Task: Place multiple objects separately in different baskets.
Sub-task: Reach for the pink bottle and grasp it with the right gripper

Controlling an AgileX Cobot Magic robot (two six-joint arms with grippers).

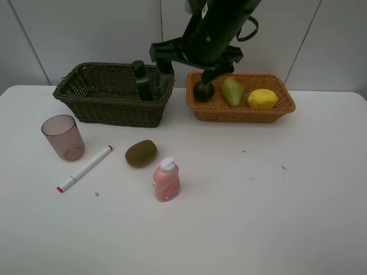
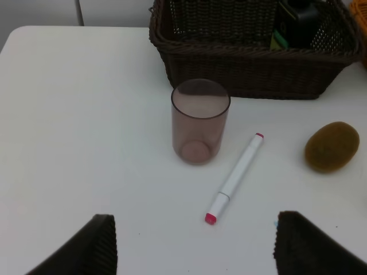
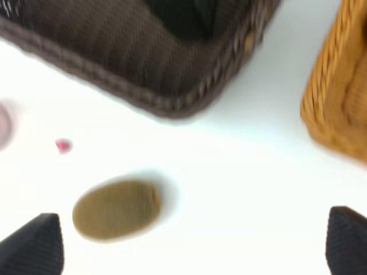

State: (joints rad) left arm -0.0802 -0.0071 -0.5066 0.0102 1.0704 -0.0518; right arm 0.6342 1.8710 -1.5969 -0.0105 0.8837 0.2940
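Note:
The dark basket (image 1: 109, 103) holds the dark green bottle (image 1: 142, 80). The orange basket (image 1: 241, 112) holds the mangosteen (image 1: 203, 90), the pear (image 1: 233, 90) and the lemon (image 1: 262, 98). On the table lie the mauve cup (image 1: 63, 137), the marker (image 1: 85, 168), the kiwi (image 1: 141, 153) and the pink bottle (image 1: 166, 180). My right gripper (image 1: 189, 71) hangs open and empty above the gap between the baskets. Its blurred wrist view shows the kiwi (image 3: 117, 209) between the open fingertips (image 3: 34, 243). My left gripper (image 2: 198, 252) is open and empty, with the cup (image 2: 199, 120) and the marker (image 2: 235, 179) ahead of it.
The white table (image 1: 258, 217) runs to a white wall behind the baskets. The right arm (image 1: 215, 28) comes down from the top over the baskets' inner ends. The left arm is out of the exterior view.

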